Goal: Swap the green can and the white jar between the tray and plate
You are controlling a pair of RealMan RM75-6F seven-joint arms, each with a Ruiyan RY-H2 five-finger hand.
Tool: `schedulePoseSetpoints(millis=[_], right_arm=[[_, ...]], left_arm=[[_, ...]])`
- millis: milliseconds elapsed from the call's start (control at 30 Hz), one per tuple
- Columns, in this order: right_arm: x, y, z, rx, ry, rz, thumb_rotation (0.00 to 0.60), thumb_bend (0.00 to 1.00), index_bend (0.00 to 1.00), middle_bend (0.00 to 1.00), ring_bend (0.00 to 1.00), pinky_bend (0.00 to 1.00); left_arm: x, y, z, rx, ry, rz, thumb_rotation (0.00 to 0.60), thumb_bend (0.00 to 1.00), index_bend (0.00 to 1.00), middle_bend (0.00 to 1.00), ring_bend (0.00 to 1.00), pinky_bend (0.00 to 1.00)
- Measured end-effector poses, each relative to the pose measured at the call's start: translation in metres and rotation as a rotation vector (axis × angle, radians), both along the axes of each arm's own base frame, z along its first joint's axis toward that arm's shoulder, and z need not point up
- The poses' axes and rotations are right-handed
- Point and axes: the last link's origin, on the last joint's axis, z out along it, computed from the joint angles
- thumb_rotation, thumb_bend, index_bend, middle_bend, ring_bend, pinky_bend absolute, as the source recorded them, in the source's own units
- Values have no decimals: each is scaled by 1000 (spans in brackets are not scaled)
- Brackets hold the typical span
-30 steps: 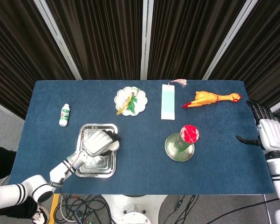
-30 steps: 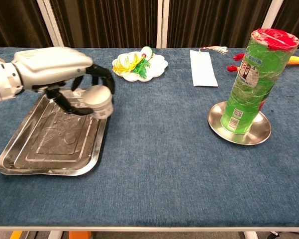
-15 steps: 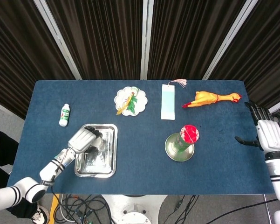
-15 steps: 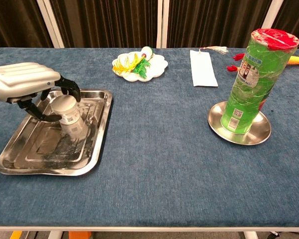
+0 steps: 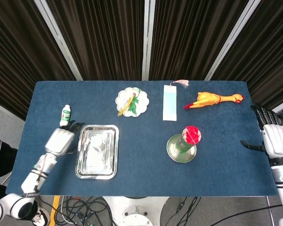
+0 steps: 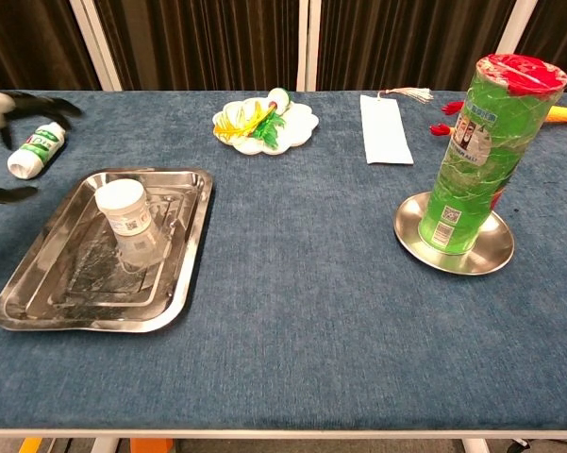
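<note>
The white jar (image 6: 127,219) stands upright in the far-left part of the metal tray (image 6: 85,294), with nothing touching it. From the head view the tray (image 5: 101,163) lies front left; the jar is hard to make out there. The tall green can (image 6: 481,156) with a red lid stands on the small round metal plate (image 6: 412,223), right of centre; the can (image 5: 190,136) and plate (image 5: 174,156) also show from above. My left hand (image 5: 61,140) hovers just left of the tray, fingers apart, holding nothing. My right hand (image 5: 274,139) is open at the table's right edge.
A small white bottle with a green label (image 5: 65,116) lies left of the tray, close to my left hand. Behind are a flower-shaped dish with food (image 5: 132,101), a pale blue bookmark (image 5: 170,102) and a rubber chicken (image 5: 212,100).
My left hand carried the white jar into the tray, released it and withdrew to the left. The jar now stands alone in the tray. The right hand barely moved.
</note>
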Motion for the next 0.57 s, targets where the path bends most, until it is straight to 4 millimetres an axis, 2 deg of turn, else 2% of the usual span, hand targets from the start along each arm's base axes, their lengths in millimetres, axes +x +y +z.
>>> schedulePoseSetpoints(millis=[100, 267, 433, 567], right_arm=[[-5, 13, -2, -20, 33, -9, 600, 29, 0, 0, 0, 0], [-21, 45, -12, -65, 56, -38, 600, 23, 0, 0, 0, 0], [-45, 81, -34, -70, 81, -109, 600, 21, 0, 0, 0, 0], [-54, 94, -40, -72, 91, -144, 600, 22, 0, 0, 0, 0]], left_arm=[[-19, -20, 23, 106, -23, 62, 600, 243, 92, 128, 81, 281], [-51, -60, 53, 266, -52, 139, 600, 237, 92, 120, 66, 232], [-80, -87, 65, 335, -78, 207, 600, 236, 92, 119, 52, 220], [-90, -98, 65, 337, -87, 235, 600, 236, 92, 119, 52, 211]])
